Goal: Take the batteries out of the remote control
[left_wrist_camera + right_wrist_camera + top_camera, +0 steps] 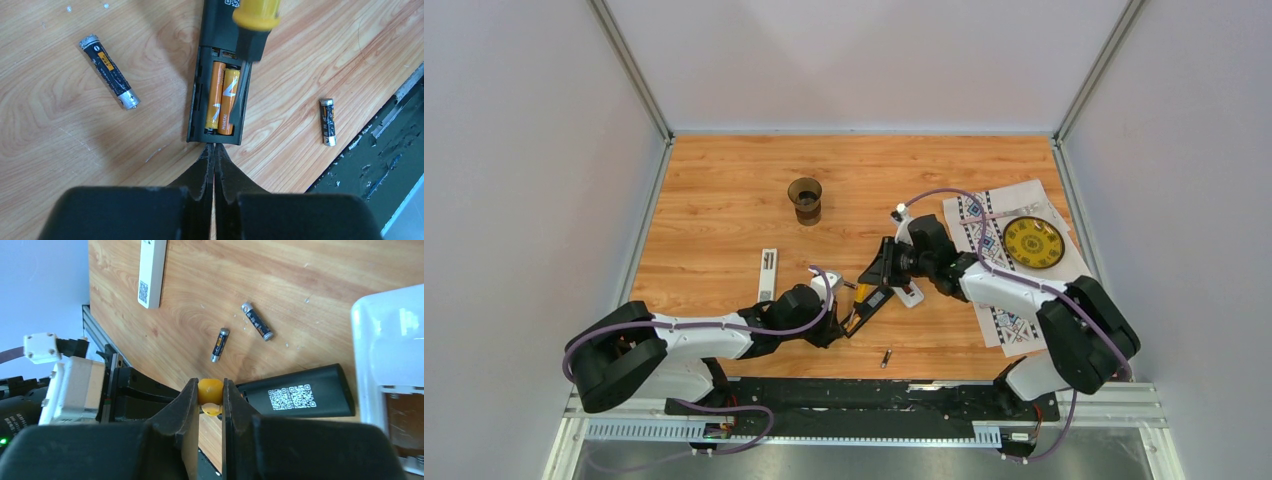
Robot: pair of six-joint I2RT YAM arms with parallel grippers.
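At the near edge of the wooden table (724, 190), we see the black remote (217, 30) lying with its back open and two orange batteries (222, 102) side by side in the compartment. The left gripper (214, 148) has its fingers pressed together on nothing, the tips right at the remote's near end. The right gripper (210, 390) pinches the yellow handle of a screwdriver (257, 12), whose dark shaft reaches down into the compartment along the right-hand orange cell. Two dark batteries with silvery ends lie loose on the wood: one (109, 71) to the left of the remote, the other (328, 121) to its right, near the table's front edge. From the right wrist we see the remote's far half with a QR label, and beyond it a white remote (151, 272) lying flat near the table's edge. A second white casing (390, 365) fills the right side of that view; we cannot tell what it is. In the overhead view, a dark cup (805, 200) stands well apart toward the back of the table, and a patterned cloth (984, 225) on the right carries a yellow plate (1033, 242).
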